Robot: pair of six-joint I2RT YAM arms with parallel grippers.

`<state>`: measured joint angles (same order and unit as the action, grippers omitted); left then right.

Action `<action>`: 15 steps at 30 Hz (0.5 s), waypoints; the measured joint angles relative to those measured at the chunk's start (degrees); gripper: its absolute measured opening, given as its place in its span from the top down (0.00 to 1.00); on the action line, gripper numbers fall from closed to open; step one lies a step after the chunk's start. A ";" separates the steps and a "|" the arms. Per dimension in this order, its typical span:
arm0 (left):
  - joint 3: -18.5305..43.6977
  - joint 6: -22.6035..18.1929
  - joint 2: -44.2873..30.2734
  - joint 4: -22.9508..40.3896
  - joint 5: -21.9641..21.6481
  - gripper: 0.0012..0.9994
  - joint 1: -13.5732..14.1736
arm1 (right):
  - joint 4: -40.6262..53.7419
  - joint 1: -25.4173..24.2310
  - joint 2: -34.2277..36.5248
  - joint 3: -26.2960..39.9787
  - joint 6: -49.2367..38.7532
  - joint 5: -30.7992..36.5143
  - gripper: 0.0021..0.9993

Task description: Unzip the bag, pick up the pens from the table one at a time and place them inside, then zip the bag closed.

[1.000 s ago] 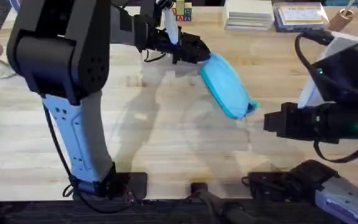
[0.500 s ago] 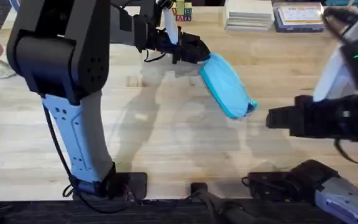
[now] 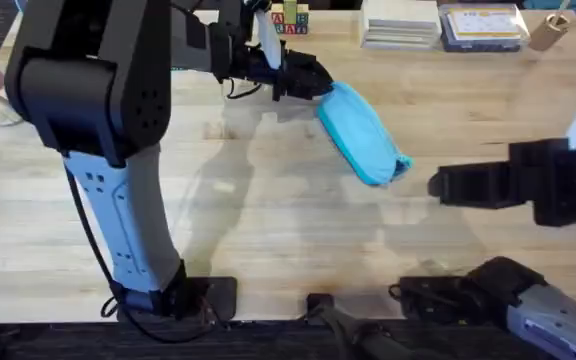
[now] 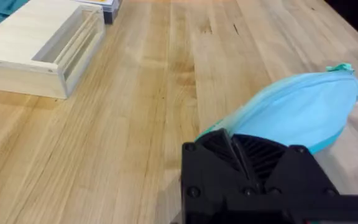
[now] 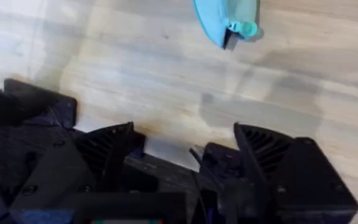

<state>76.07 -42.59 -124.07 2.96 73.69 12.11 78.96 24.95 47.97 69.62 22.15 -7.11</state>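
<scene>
My left gripper [image 3: 313, 82] pinches the far end of the bag [image 3: 360, 138], holding that end up off the table [image 3: 268, 200]; my right gripper [image 5: 185, 146] hangs spread nearby.

light wooden box [image 4: 42, 43], flat labelled case
</scene>
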 joint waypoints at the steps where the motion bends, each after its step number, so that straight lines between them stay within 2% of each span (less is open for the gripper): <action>1: 0.00 0.00 0.00 0.00 0.00 0.96 -0.01 | 0.61 0.00 0.00 0.38 -0.31 0.00 0.23; 2: 0.00 0.00 0.00 0.00 0.00 0.96 -0.01 | 1.05 0.00 0.00 0.66 -0.60 0.00 0.10; 3: 0.00 0.00 0.00 0.00 0.00 0.96 -0.01 | 1.55 0.00 0.00 0.88 -1.25 0.01 0.03; 4: 0.00 0.00 0.00 0.00 0.00 0.96 -0.01 | 2.08 0.00 0.00 1.05 -1.67 0.00 0.01; 15: 0.00 0.00 0.00 0.00 0.00 0.96 -0.01 | 3.06 0.00 0.00 1.16 -4.02 0.00 0.00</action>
<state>76.07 -42.59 -124.07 2.96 73.69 12.10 82.02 24.95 47.97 70.78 18.13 -7.11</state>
